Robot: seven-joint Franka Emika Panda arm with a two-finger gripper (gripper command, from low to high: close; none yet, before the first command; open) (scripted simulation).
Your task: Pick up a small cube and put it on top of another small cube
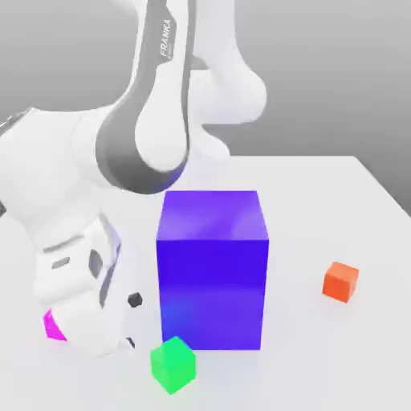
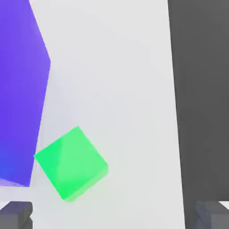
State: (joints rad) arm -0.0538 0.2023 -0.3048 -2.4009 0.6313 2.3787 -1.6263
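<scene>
My end effector (image 2: 114,214) stood spread wide with nothing between its fingers (image 2: 16,214); both tips showed at the edges of the hand view, well apart. The green cube (image 1: 172,364) sat on the white bench (image 1: 337,209) at the near edge, just in front of the big blue block (image 1: 213,269) and close to its near-left corner — near it, though I could not tell whether the two touched. In the exterior view my hand hung low to the left of the green cube. An orange cube (image 1: 341,281) lay well apart on the exterior view's right; a magenta cube (image 1: 54,324) peeked out on the left, half behind my arm.

I judged the green cube light, rigid and smooth-faced, so a little slippery but not fragile; it lay turned at an angle to my fingers, so I reckoned I should rotate the wrist and pinch two opposite flat faces at mid-height — never across the corners.
</scene>
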